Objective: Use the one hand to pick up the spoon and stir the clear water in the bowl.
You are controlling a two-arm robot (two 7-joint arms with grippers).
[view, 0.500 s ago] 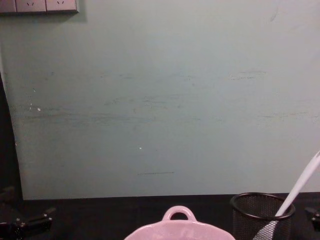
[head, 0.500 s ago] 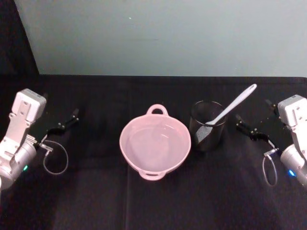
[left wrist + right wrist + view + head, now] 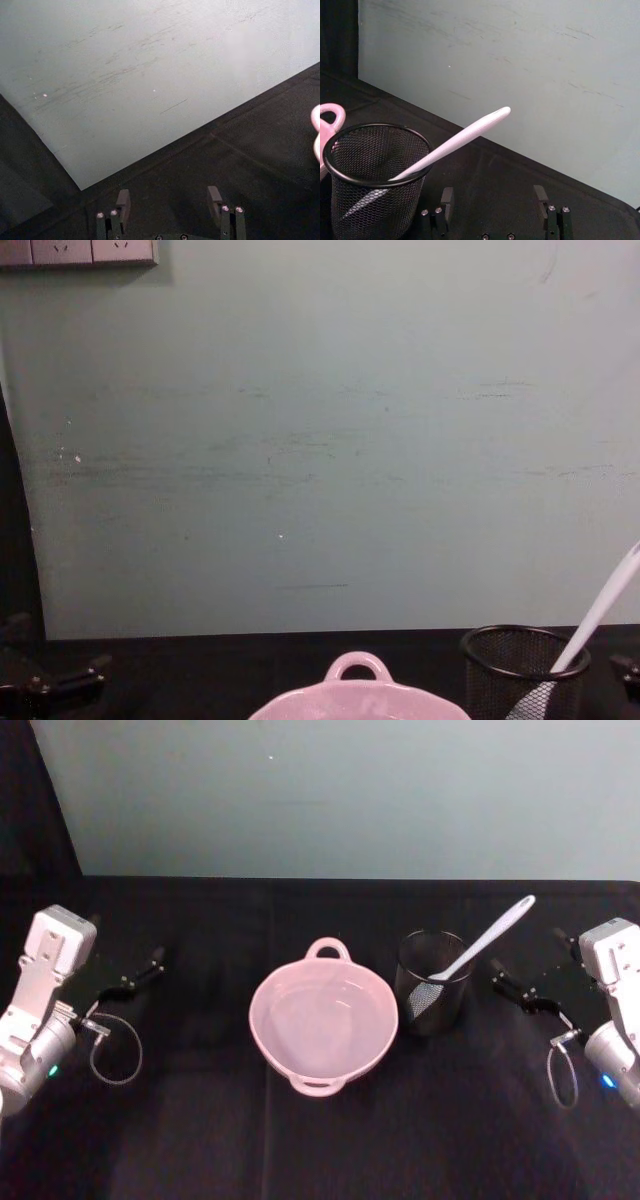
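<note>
The pale pink bowl point(image 3: 323, 1020) with clear water sits at the table's middle, its loop handle toward the wall; it also appears low in the chest view as the bowl point(image 3: 355, 702). Just right of it, the white spoon point(image 3: 487, 938) leans in a black wire-mesh cup point(image 3: 434, 982), handle pointing up and to the right. My right gripper point(image 3: 507, 982) rests open right of the cup, apart from the spoon point(image 3: 455, 142); its fingers point(image 3: 540, 196) hold nothing. My left gripper point(image 3: 142, 972) is open far left of the bowl, and its fingers point(image 3: 123, 200) hold nothing.
A pale green wall point(image 3: 340, 800) stands behind the black-covered table point(image 3: 200, 1120). Cable loops hang from both wrists, one at the left point(image 3: 115, 1050) and one at the right point(image 3: 563, 1075). A wall socket strip point(image 3: 80, 252) is mounted high on the left.
My left gripper has stayed still at the table's left. The bowl, the cup, the spoon and my right gripper stay where they were.
</note>
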